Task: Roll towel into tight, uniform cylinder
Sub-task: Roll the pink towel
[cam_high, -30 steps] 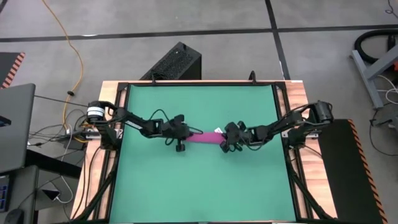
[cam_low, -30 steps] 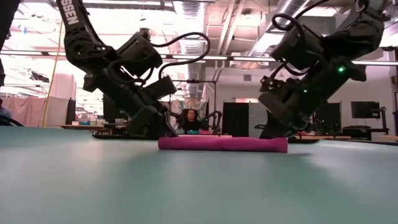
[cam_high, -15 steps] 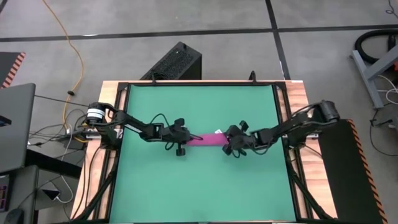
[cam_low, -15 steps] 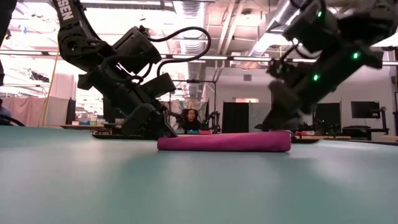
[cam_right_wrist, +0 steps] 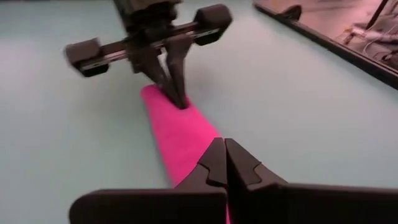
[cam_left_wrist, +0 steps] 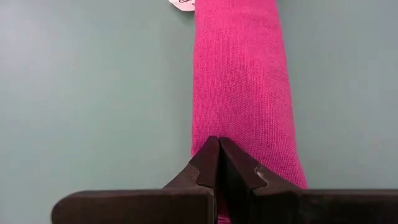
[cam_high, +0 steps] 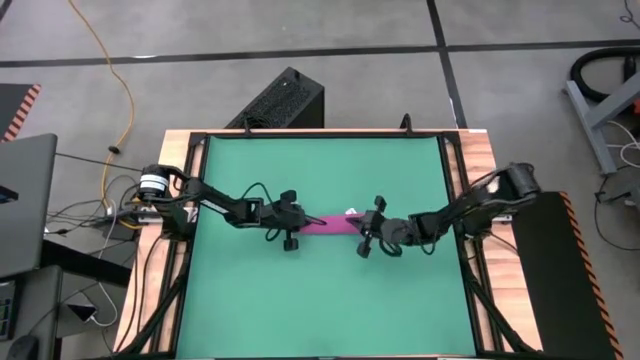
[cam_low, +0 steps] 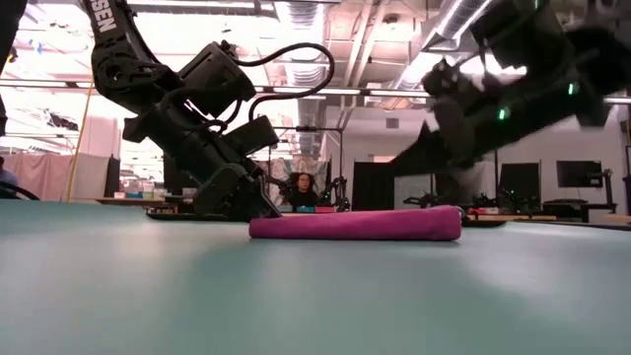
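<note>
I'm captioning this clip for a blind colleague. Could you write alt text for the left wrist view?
A rolled magenta-pink towel lies lengthwise on the green mat, stretching away from the camera. The left tool, fingers shut together, rests at the roll's near end. A small white tag peeks out beside the far end.

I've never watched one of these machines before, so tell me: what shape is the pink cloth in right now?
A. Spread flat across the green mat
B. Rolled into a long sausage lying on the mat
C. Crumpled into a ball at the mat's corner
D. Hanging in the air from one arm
B: the towel lies as one long, low roll on the green mat, between the left gripper and the right gripper.
</note>
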`<act>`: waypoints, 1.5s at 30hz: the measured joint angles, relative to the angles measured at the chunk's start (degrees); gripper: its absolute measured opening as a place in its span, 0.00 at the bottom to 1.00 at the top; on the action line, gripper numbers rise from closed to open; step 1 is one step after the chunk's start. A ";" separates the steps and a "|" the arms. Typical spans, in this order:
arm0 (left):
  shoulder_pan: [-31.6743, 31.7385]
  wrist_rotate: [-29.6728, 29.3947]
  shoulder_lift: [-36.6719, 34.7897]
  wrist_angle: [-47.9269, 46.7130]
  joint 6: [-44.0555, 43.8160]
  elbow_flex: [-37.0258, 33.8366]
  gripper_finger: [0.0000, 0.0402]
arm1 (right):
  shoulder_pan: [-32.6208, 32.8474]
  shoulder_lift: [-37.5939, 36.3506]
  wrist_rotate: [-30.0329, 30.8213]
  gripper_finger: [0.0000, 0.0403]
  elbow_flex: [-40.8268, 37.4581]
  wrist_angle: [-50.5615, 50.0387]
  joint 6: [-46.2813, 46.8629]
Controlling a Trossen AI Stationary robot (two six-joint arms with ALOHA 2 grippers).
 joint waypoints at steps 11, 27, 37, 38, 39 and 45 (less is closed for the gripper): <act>-0.12 -1.57 -0.05 1.13 0.79 -0.21 0.00 | -2.92 18.69 -4.46 0.03 -2.62 20.26 7.18; -0.12 -2.58 -26.88 8.69 -2.24 -5.28 0.00 | -2.94 22.49 -4.77 0.03 -2.49 21.39 10.49; -0.20 7.01 -2.12 47.34 -1.28 -4.07 0.00 | -2.94 22.55 -5.07 0.03 -1.84 21.02 10.59; -0.27 7.18 0.19 47.20 -1.53 -2.97 0.00 | -2.94 22.55 -5.33 0.03 -1.76 20.96 10.59; -0.25 7.11 2.47 47.01 -1.78 -1.96 0.00 | -2.94 22.55 -5.57 0.03 -1.72 20.96 10.61; -0.59 -3.05 9.29 44.89 -4.20 1.67 0.00 | -2.94 22.57 -5.63 0.03 -1.66 20.87 10.53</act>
